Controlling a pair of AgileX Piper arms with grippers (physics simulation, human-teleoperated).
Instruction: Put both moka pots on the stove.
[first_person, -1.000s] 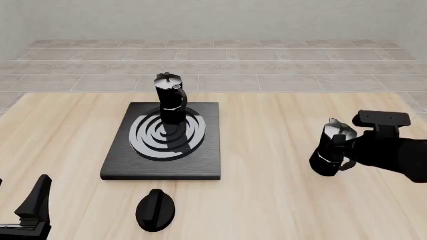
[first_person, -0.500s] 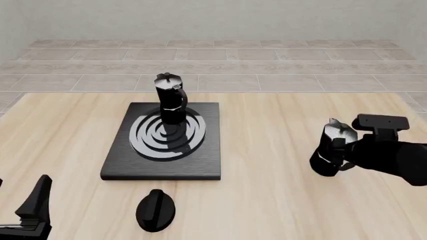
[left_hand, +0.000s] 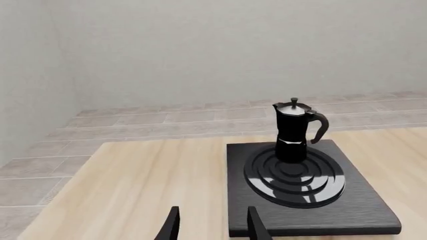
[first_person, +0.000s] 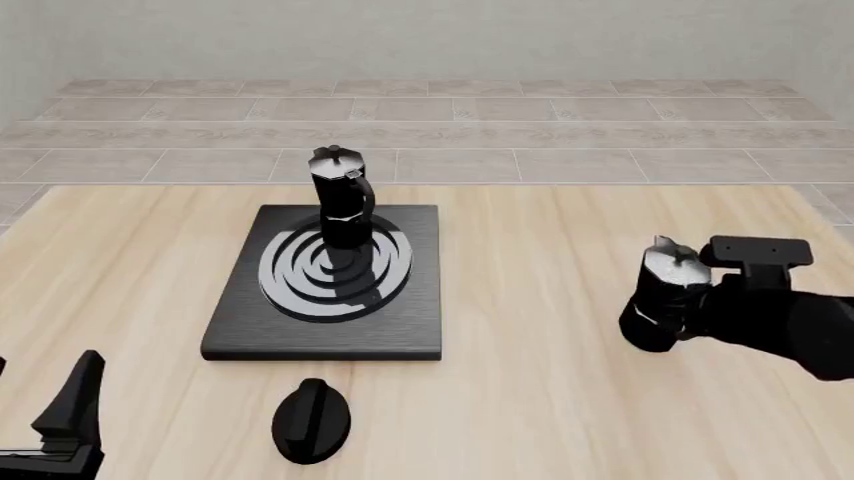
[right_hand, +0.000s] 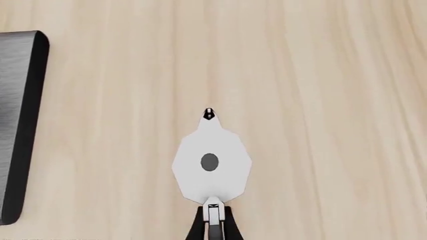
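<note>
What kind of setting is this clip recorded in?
Probably a simulated kitchen-style tabletop: a wooden table carries a stove with a moka pot on it, a second pot beside it, and a tiled floor behind.

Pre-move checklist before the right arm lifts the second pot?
1. First moka pot upright on the stove: ok.
2. Second moka pot upright on the table, right of the stove: ok.
3. Right claw at that pot's handle: ok; closed on it: cannot tell.
4. Free burner room in front of the first pot: ok.
5. Left claw open, empty, away from the stove: ok.
6. Knob outside the carry path: ok.
</note>
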